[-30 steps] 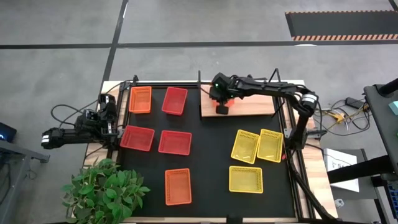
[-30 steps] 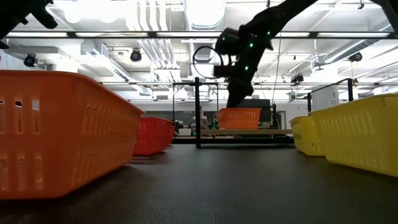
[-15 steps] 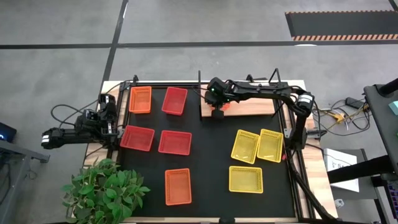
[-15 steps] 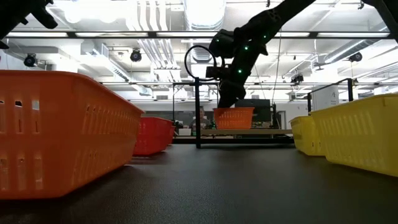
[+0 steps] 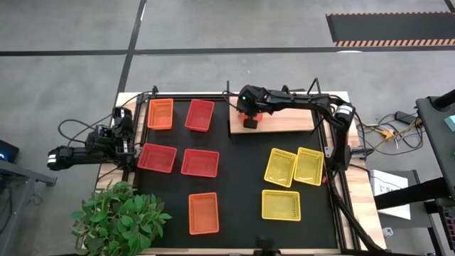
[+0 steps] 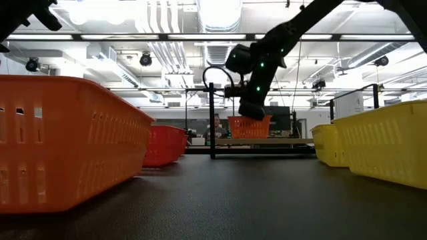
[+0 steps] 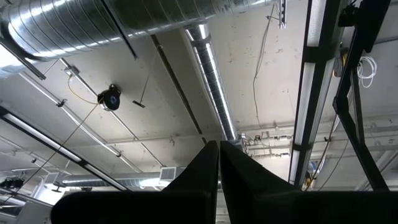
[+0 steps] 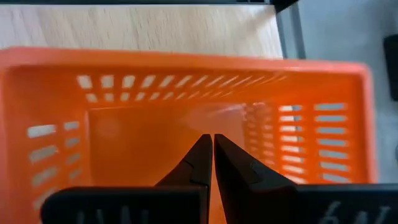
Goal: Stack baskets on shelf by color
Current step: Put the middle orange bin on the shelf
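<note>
Grey floor (image 5: 213,28) — ceiling ducts (image 7: 155,18) overhead.

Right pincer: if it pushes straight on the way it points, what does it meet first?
Probably the floor of the small orange plastic mesh basket on the wooden shelf; the shut right pincer points into it.

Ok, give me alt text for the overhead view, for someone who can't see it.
Seen from above, the right pincer sits shut over an orange basket at the left end of the wooden shelf. Eight more baskets, orange, red and yellow, lie on the black mat. The left arm waits at the table's left edge, its pincer shut.
</note>
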`<state>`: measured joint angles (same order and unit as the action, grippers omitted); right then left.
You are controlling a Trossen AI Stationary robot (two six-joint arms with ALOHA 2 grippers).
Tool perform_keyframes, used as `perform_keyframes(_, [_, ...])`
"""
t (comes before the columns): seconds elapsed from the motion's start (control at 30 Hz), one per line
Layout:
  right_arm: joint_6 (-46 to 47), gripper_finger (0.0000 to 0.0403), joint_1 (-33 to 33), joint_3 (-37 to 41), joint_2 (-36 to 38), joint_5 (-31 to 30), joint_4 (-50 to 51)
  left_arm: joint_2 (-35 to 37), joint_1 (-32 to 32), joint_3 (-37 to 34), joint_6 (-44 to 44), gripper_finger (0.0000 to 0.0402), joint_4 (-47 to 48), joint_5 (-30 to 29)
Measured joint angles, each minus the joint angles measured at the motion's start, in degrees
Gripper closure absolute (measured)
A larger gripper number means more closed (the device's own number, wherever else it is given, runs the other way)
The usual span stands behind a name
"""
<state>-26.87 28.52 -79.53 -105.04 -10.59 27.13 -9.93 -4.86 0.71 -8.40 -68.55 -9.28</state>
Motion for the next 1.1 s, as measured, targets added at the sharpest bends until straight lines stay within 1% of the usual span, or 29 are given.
perform_keyframes(0.13, [-0.05, 0.0392, 0.43, 0.0, -1.72, 4.04, -2.26, -0.02, 0.0, 0.0, -0.01, 0.0402, -0.01, 0.02])
perform_keyframes(0.33, [-0.99, 0.0392, 0.13, 0.0, -1.88, 5.18, -3.18, -0.02, 0.0, 0.0, -0.06, 0.0402, 0.0, 0.01])
perform_keyframes(0.5, [-3.81, 0.0392, -0.41, 0.02, -1.61, 9.07, -3.82, -0.02, 0.01, 0.0, -1.4, 0.0402, 0.0, 0.02])
perform_keyframes(0.7, [-5.28, 0.0392, -1.16, 0.02, -1.03, 9.12, -3.39, -0.02, 0.0, 0.0, -1.44, 0.0402, 0.0, 0.02])
perform_keyframes(0.9, [-2.83, 0.0392, -1.16, 0.02, 2.59, 9.08, -0.32, -0.02, 0.02, 0.0, -1.46, 0.0402, 0.01, 0.02])
perform_keyframes(1.1, [0.53, 0.0392, -1.04, 0.02, 9.42, 8.23, 7.79, -0.02, 0.01, 0.0, -2.78, 0.0402, 0.02, 0.02])
